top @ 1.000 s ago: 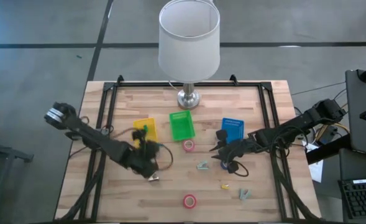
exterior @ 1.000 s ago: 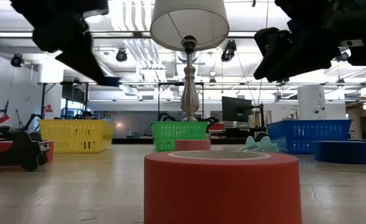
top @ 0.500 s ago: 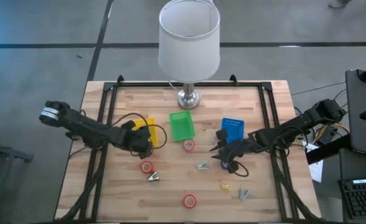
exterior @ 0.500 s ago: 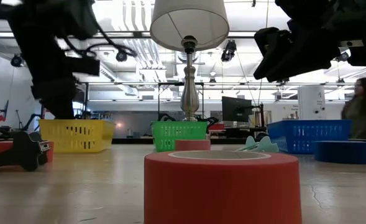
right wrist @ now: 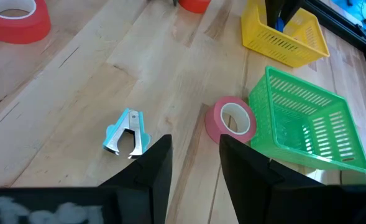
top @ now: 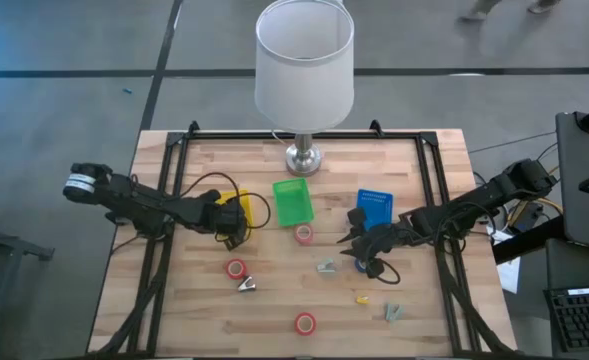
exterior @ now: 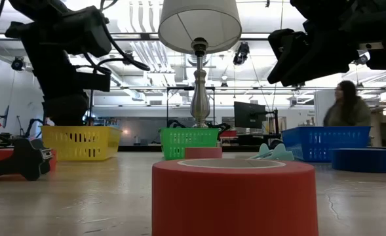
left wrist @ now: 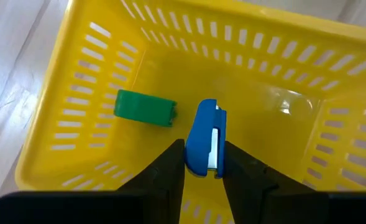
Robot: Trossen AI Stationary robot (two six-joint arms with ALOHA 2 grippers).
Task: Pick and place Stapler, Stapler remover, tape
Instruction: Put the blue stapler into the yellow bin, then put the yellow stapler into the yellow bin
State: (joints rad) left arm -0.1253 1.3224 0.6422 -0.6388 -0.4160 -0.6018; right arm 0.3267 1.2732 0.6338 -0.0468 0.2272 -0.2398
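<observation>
Fingers (left wrist: 164,177) of the left gripper (left wrist: 203,163) pinch a blue stapler (left wrist: 205,137) just above the yellow basket (left wrist: 77,93), where a green stapler (left wrist: 145,108) already lies on the floor. From above, this gripper (top: 226,213) hangs over that basket (top: 236,199) at the table's left middle. The right gripper (right wrist: 195,155) hovers near the blue basket (top: 374,207), its fingers slightly apart and holding nothing. Below it lie a teal staple remover (right wrist: 127,132) and a pink tape roll (right wrist: 231,119) touching the green basket (right wrist: 307,118). A red roll (top: 235,268) sits beside a small grey remover (top: 246,286); another red roll (top: 305,323) lies near the front edge. A blue roll (exterior: 364,159) sits by the blue basket. A lamp (top: 304,60) stands at the back. A person (exterior: 342,105) shows in the room beyond.
</observation>
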